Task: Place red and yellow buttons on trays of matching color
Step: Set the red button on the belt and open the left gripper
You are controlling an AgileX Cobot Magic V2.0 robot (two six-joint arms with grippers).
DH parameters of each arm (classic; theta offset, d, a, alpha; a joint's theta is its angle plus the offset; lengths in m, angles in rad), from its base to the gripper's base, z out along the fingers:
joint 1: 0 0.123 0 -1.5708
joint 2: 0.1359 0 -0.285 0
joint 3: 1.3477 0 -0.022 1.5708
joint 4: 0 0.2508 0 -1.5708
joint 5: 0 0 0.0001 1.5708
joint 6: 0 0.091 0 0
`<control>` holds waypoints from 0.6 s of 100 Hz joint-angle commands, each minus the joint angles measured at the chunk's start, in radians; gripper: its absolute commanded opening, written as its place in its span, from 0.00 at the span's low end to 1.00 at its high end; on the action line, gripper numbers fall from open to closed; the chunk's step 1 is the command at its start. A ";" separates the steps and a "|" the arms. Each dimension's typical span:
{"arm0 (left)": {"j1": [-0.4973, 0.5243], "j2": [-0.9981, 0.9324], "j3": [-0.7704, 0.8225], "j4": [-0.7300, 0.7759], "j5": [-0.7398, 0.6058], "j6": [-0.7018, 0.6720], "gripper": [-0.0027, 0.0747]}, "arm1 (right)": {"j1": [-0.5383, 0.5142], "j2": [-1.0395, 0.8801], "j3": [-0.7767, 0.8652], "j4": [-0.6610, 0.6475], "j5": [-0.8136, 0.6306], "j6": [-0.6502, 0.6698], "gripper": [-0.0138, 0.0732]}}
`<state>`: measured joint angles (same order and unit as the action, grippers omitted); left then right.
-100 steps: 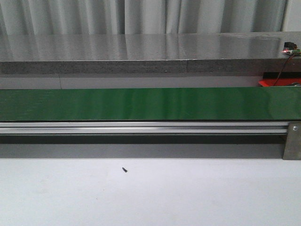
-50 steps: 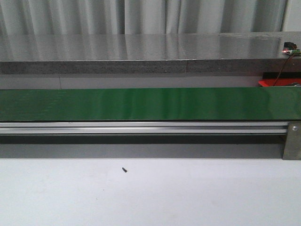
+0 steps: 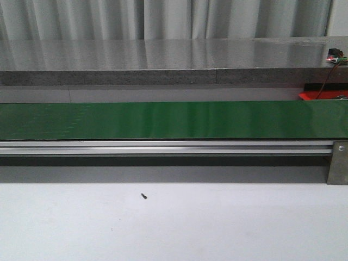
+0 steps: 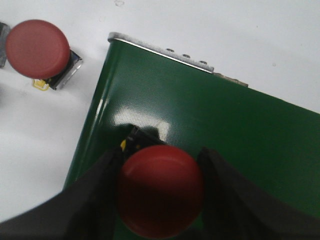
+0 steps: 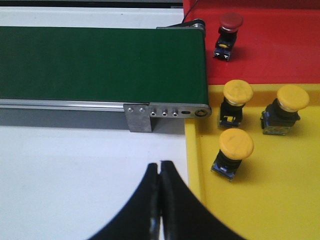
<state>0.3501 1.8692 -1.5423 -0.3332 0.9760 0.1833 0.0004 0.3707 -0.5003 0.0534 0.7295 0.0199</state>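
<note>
Red button [image 4: 160, 190] between left hand [image 4: 161, 200] fingers, over green belt [image 4: 240, 130]

Front camera faces the green belt [image 3: 174, 120] broadside; both wrist cameras overlook its ends.

Green conveyor belt [image 3: 174, 120] surface sheen slightly shifted in the front view, nothing else visibly changed

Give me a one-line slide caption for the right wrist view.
Shut right gripper hovers near the green conveyor belt end; three yellow buttons sit on the yellow tray, one red button on the red tray.
</note>
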 commanded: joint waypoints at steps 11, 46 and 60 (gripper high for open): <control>-0.007 -0.049 -0.028 -0.082 -0.019 0.033 0.55 | 0.003 0.004 -0.024 -0.005 -0.065 -0.008 0.08; -0.007 -0.093 -0.028 -0.207 -0.017 0.115 0.76 | 0.003 0.004 -0.024 -0.005 -0.065 -0.008 0.08; -0.006 -0.158 -0.028 -0.110 -0.067 0.100 0.76 | 0.003 0.004 -0.024 -0.005 -0.065 -0.008 0.08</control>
<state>0.3501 1.8068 -1.5423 -0.4660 0.9640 0.2907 0.0004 0.3707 -0.5003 0.0534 0.7295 0.0199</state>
